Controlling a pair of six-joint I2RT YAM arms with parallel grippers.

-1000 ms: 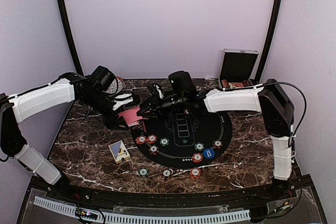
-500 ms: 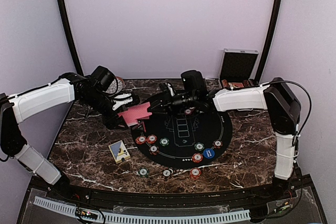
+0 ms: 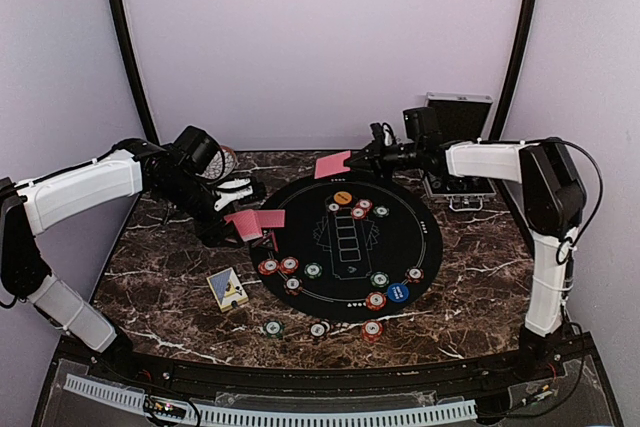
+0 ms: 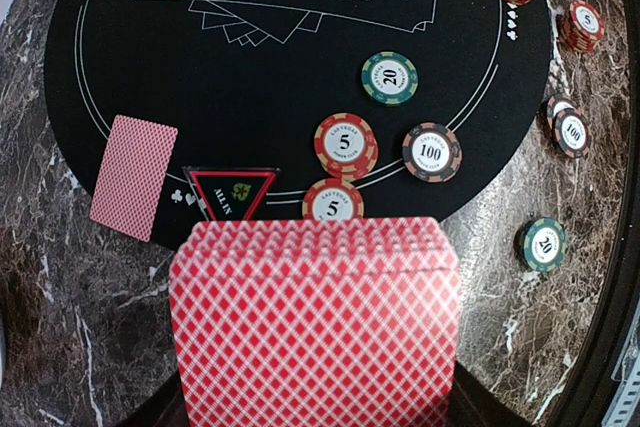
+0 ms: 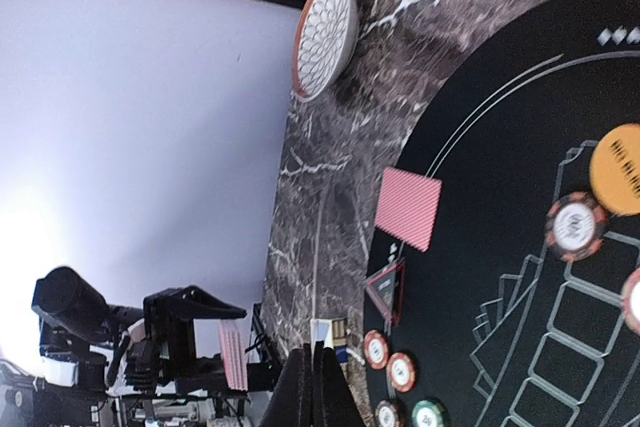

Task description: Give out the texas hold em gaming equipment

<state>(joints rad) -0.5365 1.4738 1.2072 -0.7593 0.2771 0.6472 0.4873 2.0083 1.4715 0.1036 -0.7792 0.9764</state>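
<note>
The dark marble table has a round black mat on it. The stack of red-backed cards is pinched tight in the left gripper, above the mat's left edge. A single card sticks out of the right gripper, whose jaws squeeze its edge, over the mat's far rim. Another card lies flat on the mat's left edge. Chips dot the mat.

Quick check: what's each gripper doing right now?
Left gripper: closed on a fanned stack of red-backed playing cards.
Right gripper: closed on a single red-backed playing card.
</note>
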